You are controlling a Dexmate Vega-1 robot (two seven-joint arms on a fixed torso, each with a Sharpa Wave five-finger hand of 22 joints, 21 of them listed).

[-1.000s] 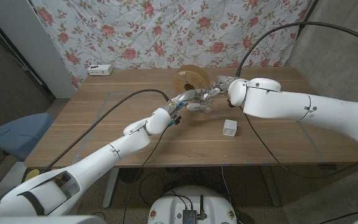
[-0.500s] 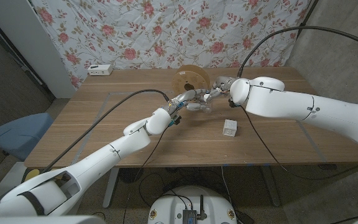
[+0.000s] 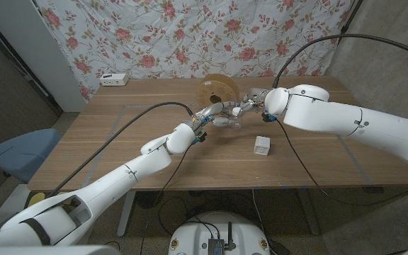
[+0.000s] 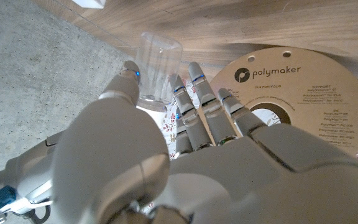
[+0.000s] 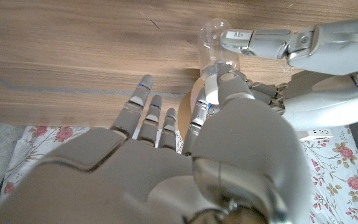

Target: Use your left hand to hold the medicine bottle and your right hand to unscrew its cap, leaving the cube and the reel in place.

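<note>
Both hands are on the medicine bottle (image 3: 231, 119), which is held up above the middle of the bench (image 3: 119, 134), just in front of the reel (image 3: 217, 90) and well apart from the cube (image 3: 262, 146). My left hand (image 3: 214, 113) grips the clear body: in the left wrist view the thumb (image 4: 126, 78) lies against one side of the bottle (image 4: 159, 62) and the other fingers (image 4: 191, 93) stay fairly straight on the far side. My right hand (image 3: 250, 103) comes in from the other side, and in the right wrist view its thumb (image 5: 219, 84) presses at the capped end of the bottle (image 5: 213, 43), with the index finger opposite it and the remaining fingers (image 5: 148, 112) spread and holding nothing.

To do this step well, I judge I should keep the left grip firm and low so the bottle cannot spin, keep the index finger opposite the right thumb on the cap, and turn without dragging the bottle back into the reel.

Hard to make out: the cap itself is mostly hidden behind my right thumb, so I cannot tell whether it is properly pinched or already loosened. From the head view the bottle is small and crowded by fingers.
</note>
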